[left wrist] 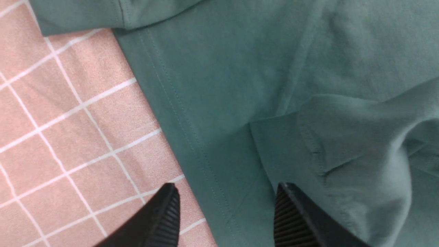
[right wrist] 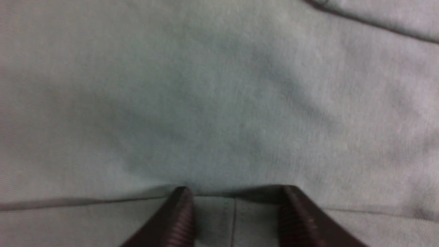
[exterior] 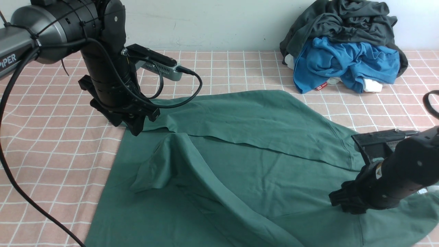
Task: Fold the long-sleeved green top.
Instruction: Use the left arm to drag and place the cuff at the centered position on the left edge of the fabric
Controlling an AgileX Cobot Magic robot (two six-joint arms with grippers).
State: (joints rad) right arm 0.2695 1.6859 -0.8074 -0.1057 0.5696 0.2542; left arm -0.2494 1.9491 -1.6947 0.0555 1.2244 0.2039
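Green long-sleeved top: spread out on the pink checked cloth, filling the middle and running down to 6 o'clock in the front view. Far side folded over toward the middle, with a long edge going from 9 o'clock across to 3 o'clock. One sleeve bent back on top of the body, humped up a bit toward 8 o'clock.

Left gripper: pointing down at 10 o'clock, right at the top's side edge. From the left wrist, black fingers spread apart and gripping nothing, one over the pink cloth, the other over the green hem. Held above the cloth, not touching.

Right gripper: low at 4 o'clock, down on the green fabric. From the right wrist, fingers also apart, not pinching, with a fold edge just in front of the tips.

Pile of other clothes at 1 o'clock, by the wall: blue garment with a dark grey garment draped over it, just beside the green top's far corner.
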